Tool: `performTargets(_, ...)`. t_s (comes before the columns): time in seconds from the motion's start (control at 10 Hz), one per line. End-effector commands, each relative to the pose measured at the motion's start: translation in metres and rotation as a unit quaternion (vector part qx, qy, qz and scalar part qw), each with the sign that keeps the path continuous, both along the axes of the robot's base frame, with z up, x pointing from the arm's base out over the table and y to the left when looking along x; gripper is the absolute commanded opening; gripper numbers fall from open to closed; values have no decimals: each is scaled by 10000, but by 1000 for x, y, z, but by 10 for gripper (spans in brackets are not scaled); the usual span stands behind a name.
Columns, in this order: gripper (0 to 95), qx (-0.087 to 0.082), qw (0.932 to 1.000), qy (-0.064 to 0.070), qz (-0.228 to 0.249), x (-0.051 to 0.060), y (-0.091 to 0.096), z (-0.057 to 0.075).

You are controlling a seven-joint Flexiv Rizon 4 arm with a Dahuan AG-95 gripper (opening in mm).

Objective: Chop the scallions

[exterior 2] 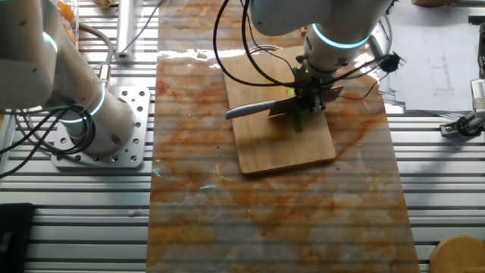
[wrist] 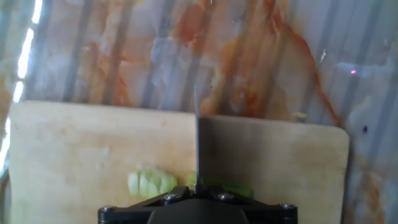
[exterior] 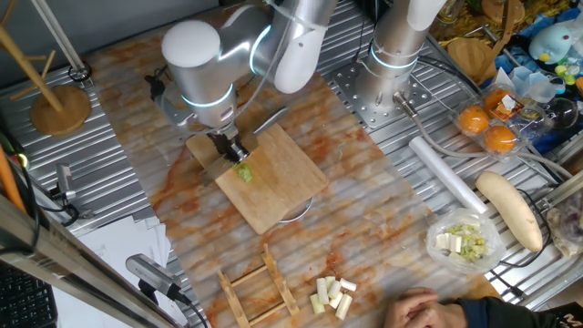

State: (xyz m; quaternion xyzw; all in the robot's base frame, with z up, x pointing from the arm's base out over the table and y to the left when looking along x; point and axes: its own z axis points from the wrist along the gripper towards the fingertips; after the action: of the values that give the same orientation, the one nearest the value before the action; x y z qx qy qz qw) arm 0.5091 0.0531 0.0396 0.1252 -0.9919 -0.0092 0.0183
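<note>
Scallions [wrist: 152, 182] show either side of the knife [wrist: 197, 140] in hand view; tool [exterior: 230, 148] grips knife above board [exterior: 273, 187].

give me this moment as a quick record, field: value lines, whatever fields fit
work surface: wooden cutting board on a marbled orange mat
tool: knife held in the gripper, blade edge-on in the hand view
gripper: shut on the knife
target: scallions lying on the board, under the blade
cut state: a pale green piece sits left of the blade, a greener part right of it
blade contact: looks down on the scallions; cannot tell if it has cut through
nearby: pale cream chunks off the board; bowl of chopped bits
</note>
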Motion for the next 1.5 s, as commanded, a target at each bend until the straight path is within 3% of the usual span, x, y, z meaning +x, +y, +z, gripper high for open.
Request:
performTargets(0.1,0,-485,9976,114,488,-9,-6,-25)
performTargets(0.3,0,-326,9984,129,444,-13,-8,-14)
performTargets(0.4,0,-205,9989,254,344,-11,-9,3)
performTargets(0.5,0,-167,9988,319,319,-9,-10,12)
performTargets(1.0,0,-81,9987,338,364,-12,-20,17)
performTargets(1.3,0,-72,9987,352,362,-7,-28,25)
performTargets(1.5,0,-62,9987,342,366,-4,-34,22)
